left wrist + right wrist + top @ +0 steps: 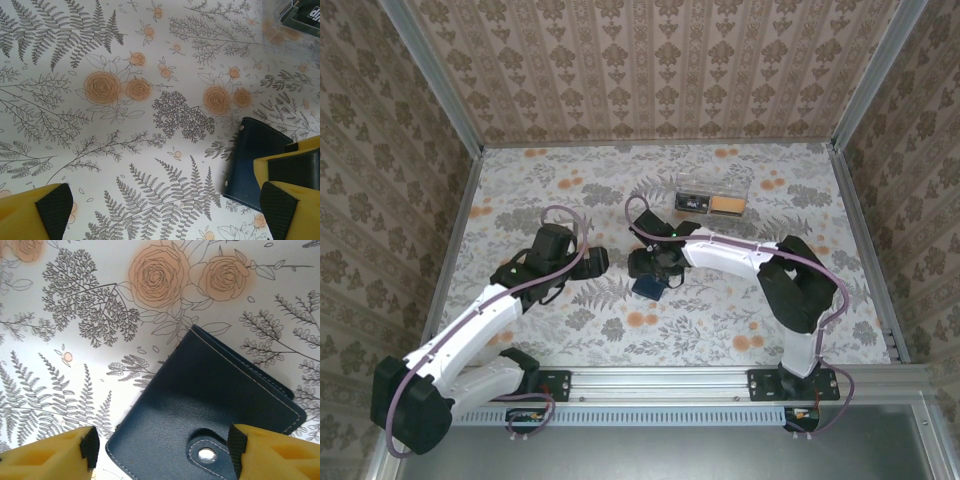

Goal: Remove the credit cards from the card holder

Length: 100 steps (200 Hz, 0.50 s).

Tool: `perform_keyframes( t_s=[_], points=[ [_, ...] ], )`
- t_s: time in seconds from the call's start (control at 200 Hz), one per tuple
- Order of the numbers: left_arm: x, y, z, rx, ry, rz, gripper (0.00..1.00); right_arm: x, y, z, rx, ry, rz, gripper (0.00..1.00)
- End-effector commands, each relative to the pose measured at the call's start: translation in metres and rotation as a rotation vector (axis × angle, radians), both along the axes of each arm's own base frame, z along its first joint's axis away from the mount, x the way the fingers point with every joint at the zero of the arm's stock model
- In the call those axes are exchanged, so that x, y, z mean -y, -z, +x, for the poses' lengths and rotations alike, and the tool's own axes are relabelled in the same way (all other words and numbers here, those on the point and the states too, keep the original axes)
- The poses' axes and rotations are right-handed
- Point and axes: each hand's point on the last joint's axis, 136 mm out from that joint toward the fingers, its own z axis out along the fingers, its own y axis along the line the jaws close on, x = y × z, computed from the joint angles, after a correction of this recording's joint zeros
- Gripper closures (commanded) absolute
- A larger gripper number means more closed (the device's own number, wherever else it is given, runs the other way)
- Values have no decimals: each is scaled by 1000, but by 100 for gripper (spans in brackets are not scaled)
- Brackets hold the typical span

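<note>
- Near the middle of the table [570, 180], the holder [648, 286] lies flat and closed, with its tab [205, 450] snapped down.
- Right gripper [162, 447] hovers low over it. Its jaws stand partly apart on both sides of the tab edge and hold nothing; whether a pad touches the leather I cannot tell.
- Left gripper [165, 210] hangs just beside the holder, wide open and empty.
- Step in hand, I think: securing the holder before opening it.
- Next move calls for a firm pinch that does not slip; then the tab must be freed.
</note>
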Motion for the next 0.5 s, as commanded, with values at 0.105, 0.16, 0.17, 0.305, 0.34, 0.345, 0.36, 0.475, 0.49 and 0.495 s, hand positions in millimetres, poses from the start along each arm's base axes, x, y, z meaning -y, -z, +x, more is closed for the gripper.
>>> perform_keyframes(
  t_s=[0.105, 0.16, 0.17, 0.305, 0.34, 0.345, 0.36, 0.475, 0.49, 0.495],
  points=[
    [0, -3, -3, 22, -8, -54, 0, 37, -13, -24, 43, 26, -253, 30],
    [1, -4, -4, 26, -6, -60, 0, 40, -9, -29, 36, 32, -284, 32],
    [1, -3, -4, 26, -6, -61, 0, 40, -9, -29, 35, 33, -286, 33],
    [1, -1, -4, 22, -3, -61, 0, 38, 2, -32, 34, 19, -326, 40],
    [1, -1, -4, 22, -1, -60, 0, 36, 3, -31, 34, 15, -333, 41],
    [1, -1, -4, 21, -1, -60, 0, 36, 3, -31, 35, 14, -334, 42],
    [1, -1, -4, 21, -1, -59, 0, 36, 4, -31, 35, 12, -338, 42],
    [1, 0, -4, 19, -2, -58, 0, 32, -1, -24, 66, -2, -362, 42],
    [1, 0, -4, 19, -1, -59, 0, 31, -2, -24, 69, -4, -363, 42],
    [1, -1, -4, 20, -1, -59, 0, 31, -3, -24, 70, -6, -365, 42]
  ],
)
